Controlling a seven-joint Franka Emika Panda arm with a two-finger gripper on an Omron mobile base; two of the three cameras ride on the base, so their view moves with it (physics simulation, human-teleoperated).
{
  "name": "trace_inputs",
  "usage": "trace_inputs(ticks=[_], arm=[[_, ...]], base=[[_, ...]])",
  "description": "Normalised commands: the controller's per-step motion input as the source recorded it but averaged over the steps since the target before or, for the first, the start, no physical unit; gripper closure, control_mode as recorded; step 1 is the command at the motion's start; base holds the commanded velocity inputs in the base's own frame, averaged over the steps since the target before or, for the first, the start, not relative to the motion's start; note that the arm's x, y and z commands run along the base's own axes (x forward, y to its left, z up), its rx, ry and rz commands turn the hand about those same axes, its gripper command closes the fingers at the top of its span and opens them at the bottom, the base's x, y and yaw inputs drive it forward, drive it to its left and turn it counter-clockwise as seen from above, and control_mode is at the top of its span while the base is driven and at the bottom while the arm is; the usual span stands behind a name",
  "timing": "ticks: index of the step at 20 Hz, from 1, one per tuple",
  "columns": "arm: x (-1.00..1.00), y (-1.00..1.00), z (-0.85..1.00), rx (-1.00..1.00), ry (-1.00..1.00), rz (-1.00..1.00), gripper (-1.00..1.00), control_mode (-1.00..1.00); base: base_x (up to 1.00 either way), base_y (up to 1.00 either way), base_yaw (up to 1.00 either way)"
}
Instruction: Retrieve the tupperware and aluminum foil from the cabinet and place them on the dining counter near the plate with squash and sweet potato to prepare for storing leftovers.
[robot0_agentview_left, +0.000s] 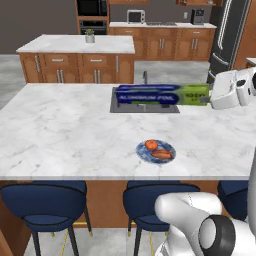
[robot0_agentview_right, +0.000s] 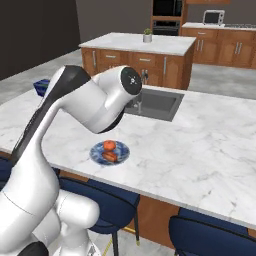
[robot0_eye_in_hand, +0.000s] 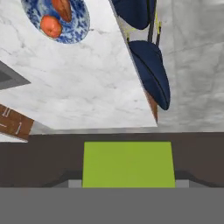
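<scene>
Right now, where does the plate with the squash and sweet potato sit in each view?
Left base view: plate low centre, near the dining counter's front edge.
Right base view: plate centre-left, near the same edge.
Hand view: plate top left, cut by the frame.
Shared landmark: the blue stools beside that counter edge.

Marble dining counter (robot0_agentview_left: 60, 130) bearing plate (robot0_agentview_left: 156, 151)

"ALUMINUM FOIL" on aluminum foil (robot0_agentview_left: 162, 94)
</scene>
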Motion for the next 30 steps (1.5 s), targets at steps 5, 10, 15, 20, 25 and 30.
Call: trace_inputs(ticks=[5, 10, 15, 20, 25, 30], arm=[[0.08, -0.19, -0.56, 0.0, -0.17, -0.06, 1.0, -1.0], [0.04, -0.29, -0.34, 0.0, -0.02, -0.2, 1.0, -1.0], [0.02, -0.47, -0.54, 0.08, 0.0, -0.66, 1.0, -1.0], [0.26, -0.33, -0.26, 0.2, 0.08, -0.58, 1.0, -1.0], [0.36, -0.12, -0.11, 0.19, 0.24, -0.19, 1.0, -1.0], [0.27, -0.18, -0.39, 0.1, 0.11, -0.01, 1.0, -1.0]], base=[[0.0, 0.0, 0.0], [0.0, 0.0, 0.0], [0.0, 0.0, 0.0], [0.0, 0.0, 0.0], [0.0, 0.0, 0.0], [0.0, 0.0, 0.0]])
